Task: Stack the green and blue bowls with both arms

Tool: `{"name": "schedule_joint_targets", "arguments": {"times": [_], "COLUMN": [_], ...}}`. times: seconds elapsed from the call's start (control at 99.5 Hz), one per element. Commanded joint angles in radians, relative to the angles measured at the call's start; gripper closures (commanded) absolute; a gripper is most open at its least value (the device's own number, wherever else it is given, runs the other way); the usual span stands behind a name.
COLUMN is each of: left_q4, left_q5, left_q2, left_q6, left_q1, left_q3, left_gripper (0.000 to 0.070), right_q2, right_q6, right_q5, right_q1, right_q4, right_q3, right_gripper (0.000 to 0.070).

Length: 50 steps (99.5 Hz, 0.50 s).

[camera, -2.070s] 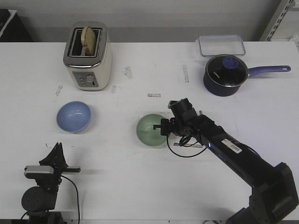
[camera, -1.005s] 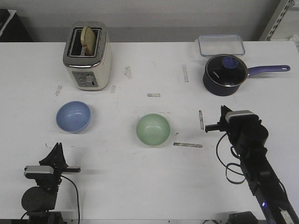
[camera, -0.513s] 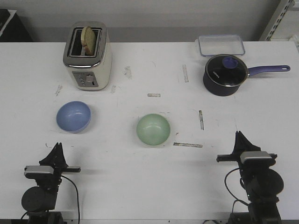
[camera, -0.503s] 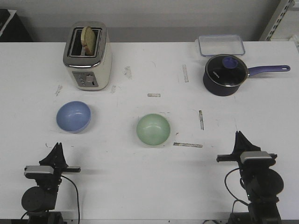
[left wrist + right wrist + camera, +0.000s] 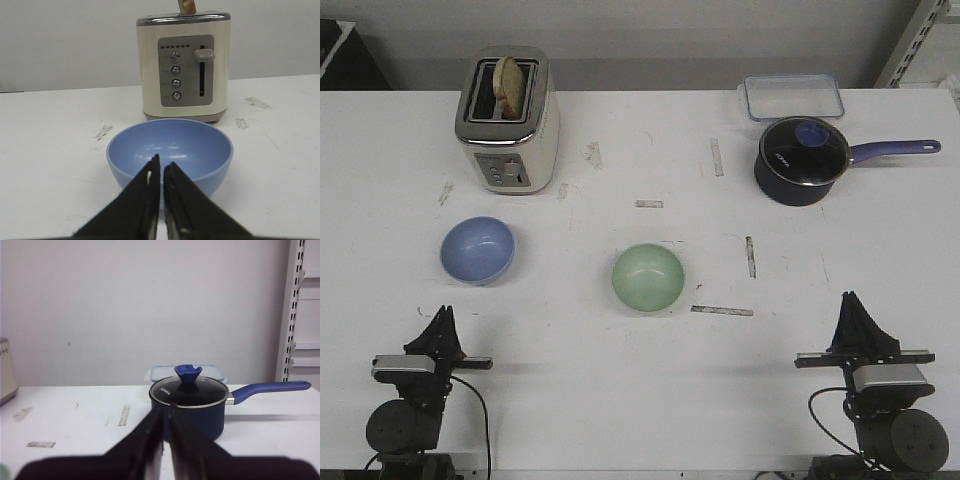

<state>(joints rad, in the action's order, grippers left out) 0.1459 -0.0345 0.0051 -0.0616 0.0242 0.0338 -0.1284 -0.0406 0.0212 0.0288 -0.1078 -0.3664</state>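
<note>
The light blue bowl (image 5: 478, 250) sits on the white table at the left, in front of the toaster. It fills the left wrist view (image 5: 170, 150), just beyond the fingers. The pale green bowl (image 5: 648, 277) sits alone at the table's middle. My left gripper (image 5: 442, 318) is shut and empty near the front left edge, pointing at the blue bowl; it shows in the left wrist view (image 5: 161, 167). My right gripper (image 5: 853, 303) is shut and empty near the front right edge, far from both bowls; it shows in the right wrist view (image 5: 165, 412).
A cream toaster (image 5: 507, 120) with toast stands at the back left. A dark navy saucepan (image 5: 804, 160) with a glass lid and long handle stands at the back right, a clear lidded box (image 5: 793, 97) behind it. Tape strips mark the table.
My right arm has drawn back from beside the green bowl to the front right edge, leaving the bowl where it was. The left arm and both bowls have not moved.
</note>
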Motion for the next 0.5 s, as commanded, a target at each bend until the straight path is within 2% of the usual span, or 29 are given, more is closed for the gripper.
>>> {"name": "schedule_joint_targets", "arguments": {"times": [0.0, 0.392, 0.492], "left_q4": [0.012, 0.021, 0.046], "left_q5": [0.001, 0.000, 0.000], "left_q2": [-0.002, -0.002, -0.002], "left_q6": [0.000, 0.003, 0.050], "left_q1": [-0.001, -0.001, -0.001], "left_q3": [-0.021, -0.021, -0.019], "left_gripper": [0.0698, 0.0699, 0.0699], "right_q2": [0.003, 0.003, 0.003], "right_q6": [0.008, 0.008, 0.008], "right_q5": [-0.003, -0.003, -0.003], "right_q1": [-0.001, -0.001, -0.001], "right_q4": [0.008, 0.008, 0.008], "right_q3": [-0.003, -0.003, -0.003], "right_gripper": [0.0692, 0.0692, 0.0692]}}
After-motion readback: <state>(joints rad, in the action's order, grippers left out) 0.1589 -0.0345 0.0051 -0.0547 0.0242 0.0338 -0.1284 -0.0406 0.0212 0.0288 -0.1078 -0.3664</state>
